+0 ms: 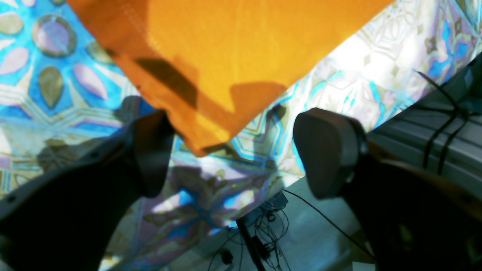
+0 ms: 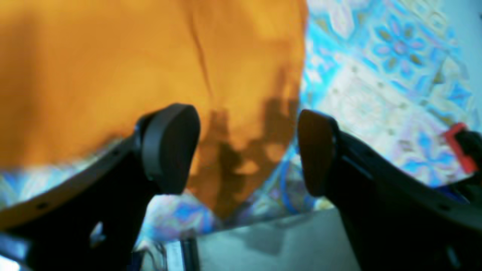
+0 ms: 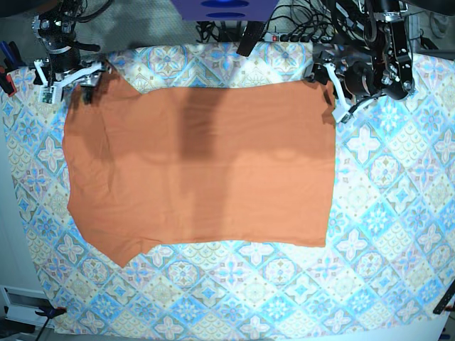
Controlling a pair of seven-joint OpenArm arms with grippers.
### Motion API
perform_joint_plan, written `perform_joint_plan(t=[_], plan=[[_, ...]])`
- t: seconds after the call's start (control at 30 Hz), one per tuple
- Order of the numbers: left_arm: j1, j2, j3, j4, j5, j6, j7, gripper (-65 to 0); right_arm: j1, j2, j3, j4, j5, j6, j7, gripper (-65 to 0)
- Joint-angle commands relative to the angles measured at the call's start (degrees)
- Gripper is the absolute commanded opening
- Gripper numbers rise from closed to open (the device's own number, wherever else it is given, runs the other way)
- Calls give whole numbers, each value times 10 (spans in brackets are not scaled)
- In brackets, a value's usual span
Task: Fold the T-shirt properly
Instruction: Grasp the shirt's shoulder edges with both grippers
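The T-shirt (image 3: 199, 163) lies spread flat across the middle of the counter (image 3: 398, 234), its burnt-orange fabric covering much of the blue-and-beige patterned tablecloth (image 3: 377, 270). In the base view its straight hem runs along the 3 o'clock side, while the sleeves point toward 11 and 7 o'clock. A soft shadow band crosses the upper centre of the cloth.

The left gripper (image 3: 334, 92) sits at the shirt's 1 o'clock corner, right at the edge of the fabric. Its wrist view shows the jaws spread wide, with the orange corner (image 1: 211, 143) pointing down into the gap between the two dark pads (image 1: 327, 150); neither pad pinches the cloth.

The right gripper (image 3: 71, 82) hovers at the 11 o'clock corner, over the sleeve. From its wrist camera, the jaws stand parted too, and a rounded lobe of orange fabric (image 2: 241, 165) shows in the gap, blurred, with nothing clamped.

Cables (image 3: 298, 21) and a blue housing (image 3: 224, 8) crowd the counter's 12 o'clock edge.
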Motion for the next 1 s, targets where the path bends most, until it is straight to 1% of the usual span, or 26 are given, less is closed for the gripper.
perform_joint_plan(t=[0.0,0.07,0.13,0.27,0.37,0.53,0.67,0.77,0.97], plan=[[7,5,4,-4,-5,-3,11,-125,2,11,16,8,12,-6,-21,-221],[8,4,4,-4,-5,-3,10,-125,29,12,21,7,32,-6,-71,-221],[8,4,4,-5,-5,-3,10,-125,48,13,27,6,31,-6,-99,-221],[8,4,4,-5,-5,-3,10,-125,62,13,26,6,31,-5,-130,-221],[8,3,4,-5,-5,-3,10,-125,74,17,10,2,33,-5,-155,-221],[8,2,4,-5,-5,-3,10,-125,107,17,-1,-46,34,-5,-195,-221],[8,2,4,-5,-5,-3,10,-125,118,17,-2,-97,34,-2,-197,-221],[7,2,3,-5,3,-3,10,-125,122,17,1,-109,34,28,-201,-221],[6,2,3,-5,21,-3,10,-125,125,8,33,-159,34,32,-203,-221]])
